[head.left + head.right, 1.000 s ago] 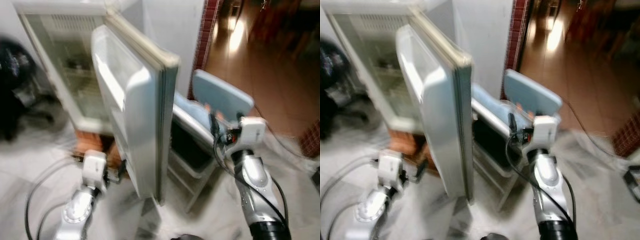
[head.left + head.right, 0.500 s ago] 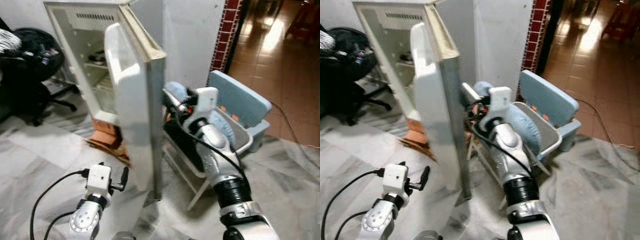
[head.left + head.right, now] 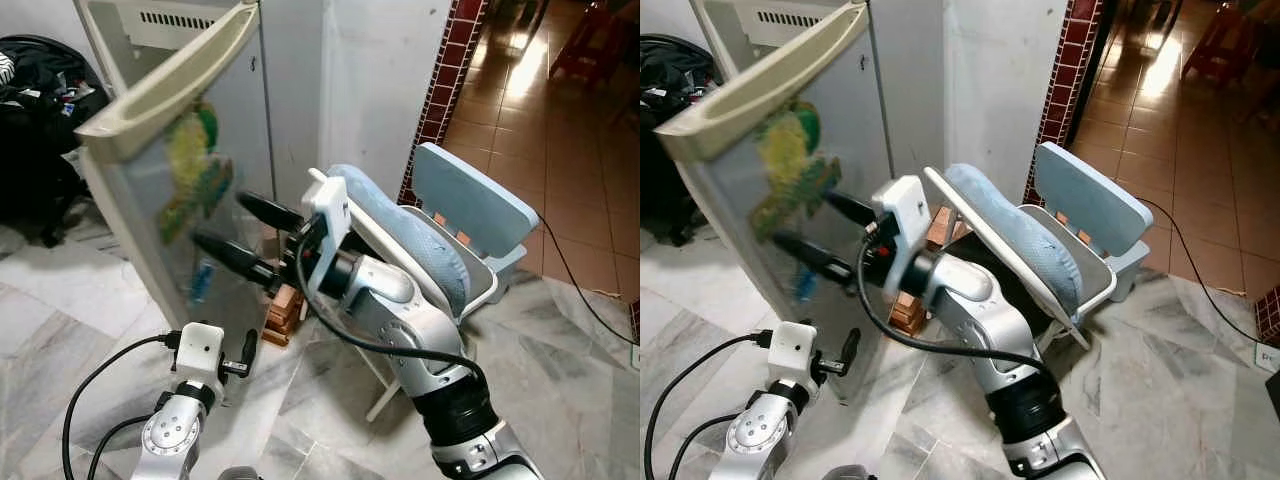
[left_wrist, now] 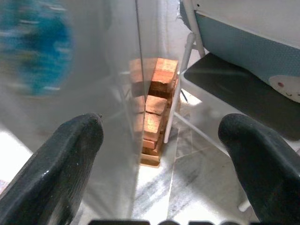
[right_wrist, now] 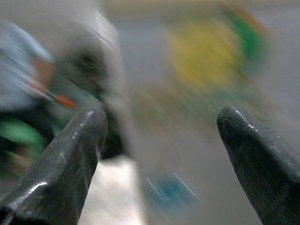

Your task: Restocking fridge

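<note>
The white fridge door (image 3: 150,110) stands about half open, its outer face with yellow, green and blue stickers (image 3: 195,175) turned towards me. My right gripper (image 3: 220,222) is open, both black fingers reaching to that outer face beside the stickers. In the right wrist view the fingertips (image 5: 75,145) stand wide apart with the blurred door between them. My left gripper (image 3: 248,352) hangs low by the floor near the door's bottom edge, open, its pads (image 4: 70,154) holding nothing.
A stack of bricks (image 4: 152,122) props up the fridge's corner. A folding chair with a blue cushion (image 3: 400,235) and a small light blue chair (image 3: 470,205) stand to the right. A black office chair (image 3: 40,90) sits far left. A cable (image 3: 590,300) crosses the marble floor.
The fridge door has swung from wide open to about half open. My right gripper has moved left from behind the door onto its outer face. The camera has also shifted.
</note>
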`<state>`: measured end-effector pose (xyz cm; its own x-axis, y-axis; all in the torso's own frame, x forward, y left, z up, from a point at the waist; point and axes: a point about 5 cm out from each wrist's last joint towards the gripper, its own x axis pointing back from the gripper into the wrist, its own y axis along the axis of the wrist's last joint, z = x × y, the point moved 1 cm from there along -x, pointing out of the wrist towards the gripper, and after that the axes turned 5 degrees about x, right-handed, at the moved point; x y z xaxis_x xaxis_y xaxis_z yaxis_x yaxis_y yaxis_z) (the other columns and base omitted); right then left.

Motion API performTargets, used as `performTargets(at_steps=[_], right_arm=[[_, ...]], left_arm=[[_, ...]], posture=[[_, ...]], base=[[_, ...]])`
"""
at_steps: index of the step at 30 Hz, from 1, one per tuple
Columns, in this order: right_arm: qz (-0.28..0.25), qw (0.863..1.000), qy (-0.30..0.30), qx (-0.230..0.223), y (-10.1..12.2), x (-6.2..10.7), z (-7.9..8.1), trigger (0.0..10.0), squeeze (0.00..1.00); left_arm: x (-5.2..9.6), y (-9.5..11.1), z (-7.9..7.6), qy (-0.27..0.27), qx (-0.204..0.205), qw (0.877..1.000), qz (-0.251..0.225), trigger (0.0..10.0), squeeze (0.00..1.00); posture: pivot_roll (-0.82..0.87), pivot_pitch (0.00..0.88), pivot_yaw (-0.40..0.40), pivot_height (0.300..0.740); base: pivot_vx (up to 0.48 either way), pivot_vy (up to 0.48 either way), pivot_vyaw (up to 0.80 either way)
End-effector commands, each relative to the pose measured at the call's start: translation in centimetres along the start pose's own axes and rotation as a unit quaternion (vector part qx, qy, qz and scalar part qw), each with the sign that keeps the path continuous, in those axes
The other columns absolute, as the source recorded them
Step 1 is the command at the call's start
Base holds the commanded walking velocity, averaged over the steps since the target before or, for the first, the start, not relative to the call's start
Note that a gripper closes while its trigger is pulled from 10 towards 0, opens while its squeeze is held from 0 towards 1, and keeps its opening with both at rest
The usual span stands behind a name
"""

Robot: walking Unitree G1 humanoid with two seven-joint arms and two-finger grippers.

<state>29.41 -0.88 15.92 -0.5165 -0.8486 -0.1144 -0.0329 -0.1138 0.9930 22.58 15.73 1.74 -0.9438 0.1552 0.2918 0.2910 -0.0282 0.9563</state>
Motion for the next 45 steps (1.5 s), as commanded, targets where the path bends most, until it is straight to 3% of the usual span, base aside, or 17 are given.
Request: performTargets(at_steps=[1,3,4,6,8,9,10,12,17,24,28,31,35,36,38,43,45], right_arm=[[0.039,0.996,-0.078,0.023,-2.0,2.0,-2.0,10.0,0.0],[0.049,0.984,-0.163,0.044,-2.6,3.8,-3.7,10.0,0.0],[0.046,0.97,-0.238,0.026,-3.1,6.0,-5.1,10.0,0.0],[0.045,0.966,-0.255,0.019,-3.2,6.6,-5.4,10.0,0.0],[0.049,0.943,-0.327,0.016,-3.8,9.2,-6.6,10.0,0.0],[0.049,0.943,-0.327,0.016,-3.8,9.2,-6.6,10.0,0.0],[0.06,0.927,-0.369,0.019,-4.2,11.1,-7.1,10.0,0.0],[0.065,0.923,-0.379,0.021,-4.3,11.7,-7.2,10.0,0.0],[0.07,0.886,-0.459,0.017,-5.3,14.8,-7.7,10.0,0.0],[0.071,0.868,-0.492,-0.001,-6.3,16.1,-7.1,10.0,0.0],[0.08,0.856,-0.51,0.027,-6.1,16.1,-7.0,10.0,0.0],[0.091,0.843,-0.529,0.045,-6.3,16.9,-7.3,10.0,0.0],[0.105,0.825,-0.551,0.073,-6.2,18.2,-7.5,10.0,0.0],[0.106,0.824,-0.551,0.073,-6.2,18.3,-7.5,10.0,0.0],[0.112,0.828,-0.544,0.077,-6.2,18.9,-7.2,10.0,0.0],[0.098,0.829,-0.547,0.065,-6.1,19.8,-6.6,10.0,0.0],[0.097,0.826,-0.551,0.067,-6.1,20.0,-6.4,10.0,0.0]], left_arm=[[-0.1,-0.1,0.7,0.018,0.002,1.0,0.004,10.0,0.0],[-0.3,0.2,1.3,0.036,0.002,0.999,-0.002,10.0,0.0],[-0.6,0.6,2.1,0.055,-0.006,0.998,-0.008,10.0,0.0],[-0.7,0.7,2.3,0.06,-0.009,0.998,-0.01,10.0,0.0],[-1.1,1.5,3.2,0.071,-0.007,0.997,-0.024,10.0,0.0],[-1.1,1.5,3.2,0.071,-0.007,0.997,-0.024,10.0,0.0],[-1.4,2.2,3.8,0.075,-0.007,0.997,-0.034,10.0,0.0],[-1.4,2.4,3.9,0.075,-0.009,0.996,-0.037,10.0,0.0],[-1.8,3.6,4.9,0.08,-0.019,0.995,-0.058,10.0,0.0],[-2.0,3.9,5.2,0.082,-0.019,0.994,-0.065,10.0,0.0],[-1.9,3.9,5.3,0.075,-0.034,0.994,-0.065,10.0,0.0],[-1.9,4.7,5.8,0.05,-0.082,0.992,-0.076,10.0,0.0],[-2.0,5.1,7.0,0.047,-0.085,0.992,-0.075,10.0,0.0],[-2.0,5.2,7.1,0.048,-0.084,0.993,-0.075,10.0,0.0],[-2.2,5.1,7.6,0.058,-0.009,0.997,-0.058,10.0,0.0],[-1.8,5.6,6.9,0.034,-0.028,0.997,-0.066,10.0,0.0],[-1.6,6.1,5.9,0.029,-0.045,0.995,-0.085,10.0,0.0]], posture=[[-0.01,0.0,0.004,0.74],[0.0,0.0,0.001,0.74],[0.0,0.0,-0.001,0.74],[0.0,0.0,-0.001,0.74],[-0.01,0.0,0.004,0.74],[-0.01,0.0,0.004,0.74],[-0.01,0.0,0.009,0.74],[-0.01,0.0,0.009,0.74],[-0.03,0.0,0.021,0.74],[-0.03,0.0,0.025,0.74],[-0.03,0.0,0.025,0.74],[-0.03,0.0,0.021,0.74],[-0.04,0.0,0.018,0.74],[-0.04,0.0,0.018,0.74],[-0.04,0.0,0.015,0.74],[-0.05,0.0,0.019,0.74],[-0.06,0.0,0.023,0.74]], base=[[0.0,0.0,0.0],[0.0,0.0,0.0],[0.0,0.345,0.0],[0.0,0.345,0.0],[0.0,0.48,0.0],[0.0,0.48,0.0],[0.0,0.48,0.0],[0.0,0.48,0.0],[0.0,0.48,0.0],[0.0,0.48,0.0],[0.0,0.48,0.0],[0.0,0.48,0.0],[0.0,0.48,0.0],[0.0,0.48,0.0],[0.0,0.48,0.0],[0.0,0.409,0.0],[0.0,0.21,0.0]])
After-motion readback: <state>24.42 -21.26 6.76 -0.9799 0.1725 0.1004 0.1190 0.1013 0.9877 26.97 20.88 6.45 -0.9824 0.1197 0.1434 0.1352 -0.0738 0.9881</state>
